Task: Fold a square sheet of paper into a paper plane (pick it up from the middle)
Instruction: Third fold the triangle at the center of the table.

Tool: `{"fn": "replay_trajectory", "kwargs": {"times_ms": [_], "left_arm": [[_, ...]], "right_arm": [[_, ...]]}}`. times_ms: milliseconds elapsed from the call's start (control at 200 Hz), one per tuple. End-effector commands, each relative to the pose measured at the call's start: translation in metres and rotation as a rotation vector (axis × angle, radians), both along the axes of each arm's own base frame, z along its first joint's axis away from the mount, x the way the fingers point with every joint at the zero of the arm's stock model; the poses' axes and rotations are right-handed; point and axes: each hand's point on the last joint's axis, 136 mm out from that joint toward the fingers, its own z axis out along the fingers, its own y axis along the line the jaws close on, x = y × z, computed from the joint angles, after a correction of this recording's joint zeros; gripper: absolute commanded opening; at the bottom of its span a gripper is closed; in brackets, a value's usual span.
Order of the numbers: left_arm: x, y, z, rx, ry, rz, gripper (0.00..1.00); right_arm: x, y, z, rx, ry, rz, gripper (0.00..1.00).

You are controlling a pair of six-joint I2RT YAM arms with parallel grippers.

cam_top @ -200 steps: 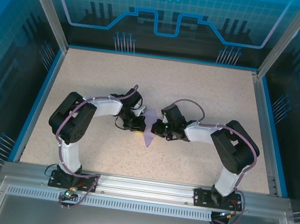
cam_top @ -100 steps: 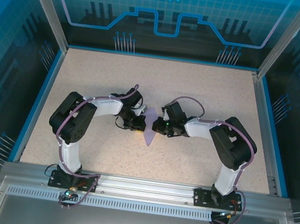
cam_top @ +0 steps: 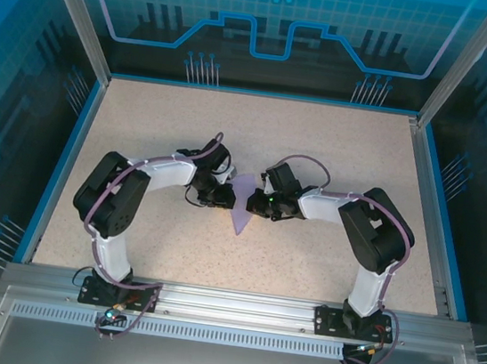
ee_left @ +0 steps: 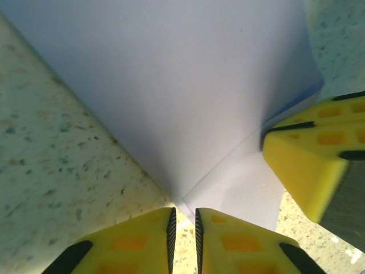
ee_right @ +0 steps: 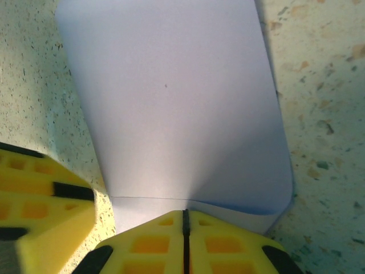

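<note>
Jaws of the right arm [cam_top: 372, 230] are clenched: in the right wrist view the two yellow fingers [ee_right: 228, 240] meet along a hairline seam, with the near edge of the square sheet of paper [ee_right: 177, 103] caught at their tips. The sheet rises away from them in a smooth arch, a faint crease running across it just ahead of the tips. The left jaws stand released by a narrow slit; in the left wrist view their fingers [ee_left: 131, 240] flank a gap, and a folded corner of the sheet ends just in front of it, not gripped. One finger of the right jaws [ee_left: 302, 160] enters that view from the right, lying over the sheet's lower flap.

From above, both arms are bent at the elbow and reach inward from their bases at the near edge of the bench [cam_top: 259, 130], the left arm [cam_top: 111, 196] and right arm mirroring each other, wrists lowered to the surface and facing one another. The lavender sheet lies between them, about midway between the bench's left and right edges, its pointed end directed toward the near edge.
</note>
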Motion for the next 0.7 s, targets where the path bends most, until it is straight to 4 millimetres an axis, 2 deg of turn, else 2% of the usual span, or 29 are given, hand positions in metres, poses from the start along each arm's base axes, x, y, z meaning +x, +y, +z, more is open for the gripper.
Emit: {"fn": "replay_trajectory", "kwargs": {"times_ms": [0, 115, 245, 515, 690], "left_arm": [[0.003, 0.001, 0.033, -0.011, -0.057, 0.033, 0.23], [-0.008, -0.007, 0.045, -0.038, -0.068, 0.029, 0.26], [-0.02, -0.012, 0.046, -0.04, -0.067, 0.034, 0.29], [-0.039, -0.031, 0.033, -0.078, -0.079, 0.03, 0.31], [-0.044, -0.044, 0.027, -0.089, -0.098, -0.017, 0.31]], "right_arm": [[-0.017, -0.016, -0.026, -0.083, 0.089, -0.002, 0.09], [-0.019, -0.014, -0.027, -0.082, 0.093, 0.001, 0.09], [-0.02, -0.013, -0.026, -0.069, 0.095, 0.004, 0.09], [-0.023, -0.006, -0.022, -0.03, 0.103, 0.017, 0.08], [-0.025, -0.006, -0.023, -0.012, 0.117, 0.018, 0.07]]}}
